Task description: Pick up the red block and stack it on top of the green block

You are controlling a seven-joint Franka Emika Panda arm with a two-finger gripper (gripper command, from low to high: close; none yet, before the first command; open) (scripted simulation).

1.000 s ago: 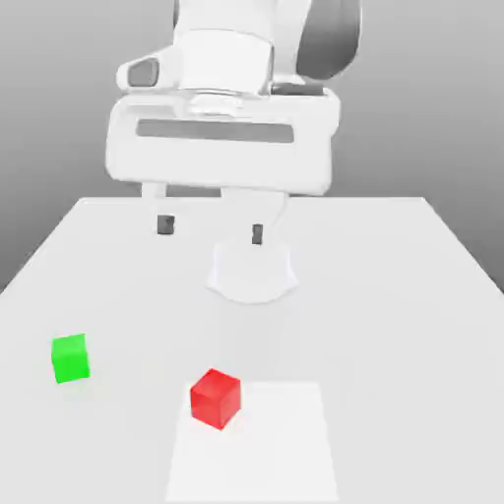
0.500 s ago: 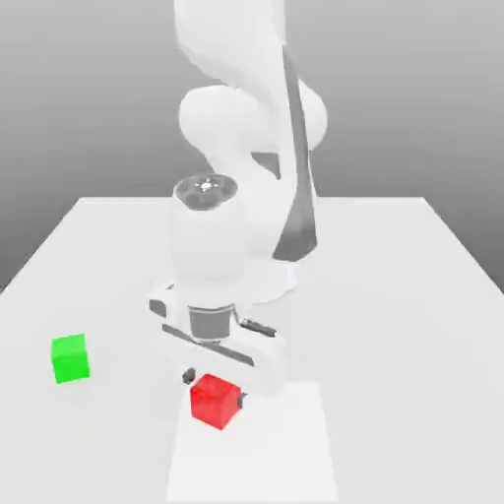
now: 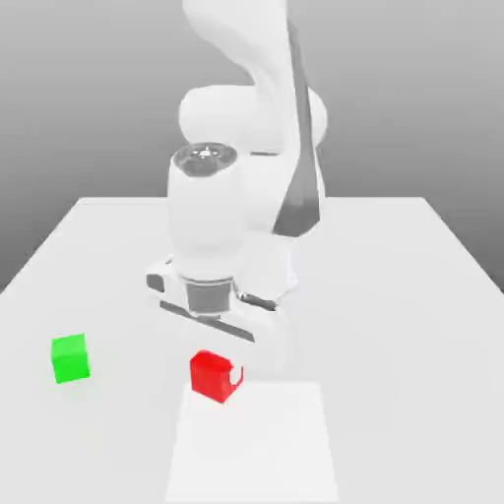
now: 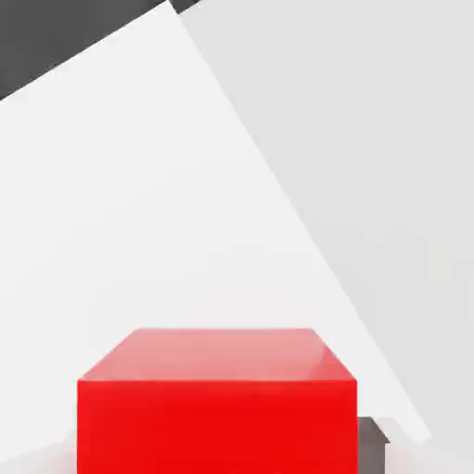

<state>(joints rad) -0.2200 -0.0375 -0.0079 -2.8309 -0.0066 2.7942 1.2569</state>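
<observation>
- No brand, label or writing can be read on any surface.
- The red block (image 3: 215,375) is seen low and centre-left in the exterior view as a matte, sharp-edged cube, pinched by the fingers (image 3: 236,375) and apparently lifted slightly off the counter (image 3: 413,295).
- One dark, squared finger pad (image 4: 372,442) is seen touching the block's side in the hand view.
- The green block (image 3: 70,357), a matte cube of like shape, is placed at the exterior view's left, well apart from the red one.
- The counter is rendered smooth and pale grey; a brighter white rectangular patch (image 3: 276,443) is laid flat on it below the red block.
- The arm (image 3: 212,217) is formed of glossy white rounded shells.
</observation>
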